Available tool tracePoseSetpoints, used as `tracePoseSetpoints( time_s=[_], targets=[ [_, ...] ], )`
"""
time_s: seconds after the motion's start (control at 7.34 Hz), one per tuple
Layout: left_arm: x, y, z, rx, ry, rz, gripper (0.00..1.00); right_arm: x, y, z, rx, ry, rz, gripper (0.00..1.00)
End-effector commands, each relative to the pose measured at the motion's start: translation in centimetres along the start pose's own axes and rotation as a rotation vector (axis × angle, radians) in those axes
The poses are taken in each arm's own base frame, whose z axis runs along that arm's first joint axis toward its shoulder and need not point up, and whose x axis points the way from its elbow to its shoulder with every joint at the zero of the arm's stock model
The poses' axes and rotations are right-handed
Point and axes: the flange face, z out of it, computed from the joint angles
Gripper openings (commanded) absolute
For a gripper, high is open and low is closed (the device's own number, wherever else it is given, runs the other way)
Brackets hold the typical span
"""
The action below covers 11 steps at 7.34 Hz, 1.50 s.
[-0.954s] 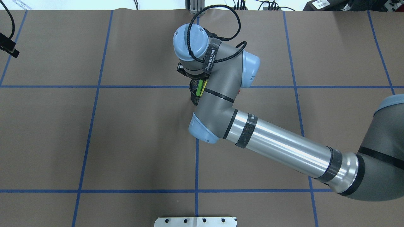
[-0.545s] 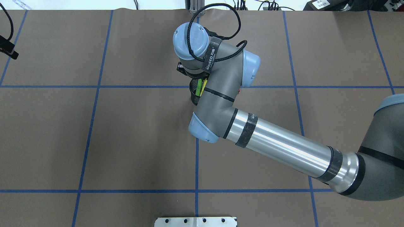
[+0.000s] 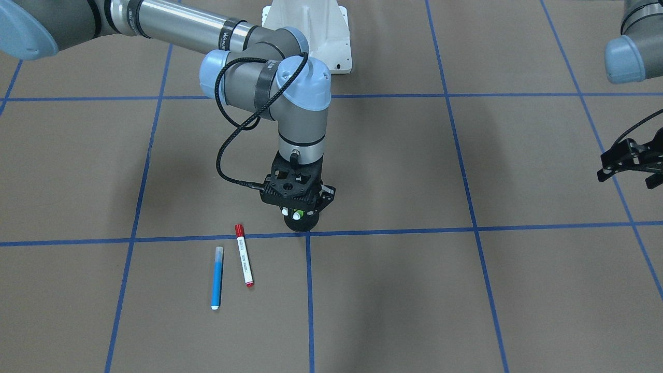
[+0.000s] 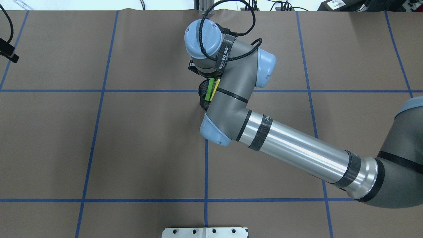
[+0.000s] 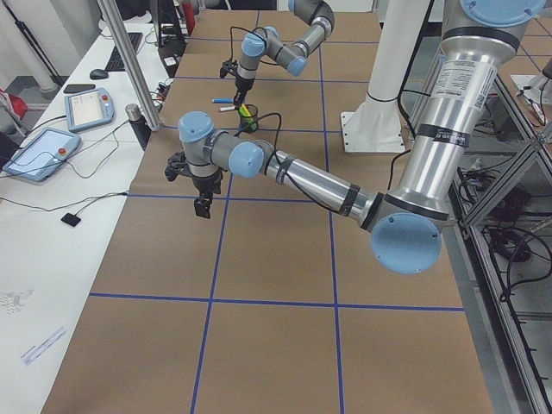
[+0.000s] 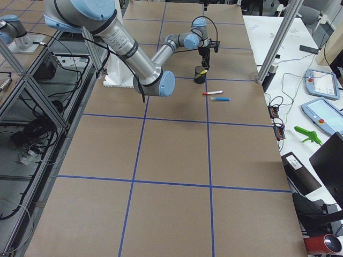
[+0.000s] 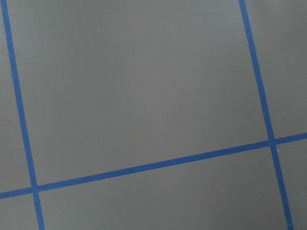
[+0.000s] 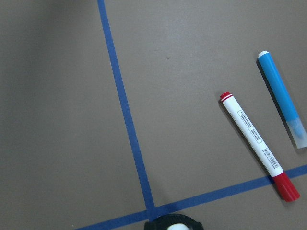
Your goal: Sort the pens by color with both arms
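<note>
The right gripper (image 3: pixel 300 207) hangs straight over the black cup (image 3: pixel 303 224), where the green pen (image 4: pixel 208 89) and the yellow pen (image 4: pixel 214 88) stand leaning side by side. The camera mount hides its jaws, so I cannot tell whether they are apart or clamped on a pen.

In the front-facing view, the blue pen (image 3: pixel 217 278) and the red-capped pen (image 3: pixel 243 262) lie flat on the table (image 3: pixel 414 290) at about 8 o'clock from the cup. Both run roughly 12 to 6, just beside each other without touching.

The right arm is much the nearer. The left gripper (image 3: pixel 628 165) sits well apart at 3 o'clock, its jaws seemingly spread and holding nothing.
</note>
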Motion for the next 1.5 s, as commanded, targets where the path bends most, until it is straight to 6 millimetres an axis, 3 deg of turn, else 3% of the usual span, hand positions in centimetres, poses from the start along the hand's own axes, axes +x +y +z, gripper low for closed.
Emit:
tracePoseSetpoints(
  time_s=[0.0, 0.27, 0.95, 1.23, 1.36],
  targets=[
    [0.0, 0.2, 0.0, 0.001, 0.000, 0.001, 1.00, 0.2, -0.3, 0.3, 0.013, 0.008, -0.002, 0.36],
    [-0.1, 0.3, 0.0, 0.000, 0.000, 0.000, 1.00, 0.2, -0.3, 0.2, 0.013, 0.006, -0.002, 0.30],
    [0.2, 0.4, -0.3, 0.004, 0.001, 0.002, 1.00, -0.3, 0.0, -0.2, 0.011, -0.002, 0.004, 0.29],
    [1.5, 0.0, -1.2, 0.015, 0.006, -0.041, 1.00, -0.5, 0.1, -0.4, 0.011, -0.006, 0.004, 0.29],
    [3.2, -1.3, -2.3, 0.036, 0.013, -0.096, 1.00, -0.3, 0.4, 0.0, 0.007, -0.001, 0.003, 0.31]
  ],
)
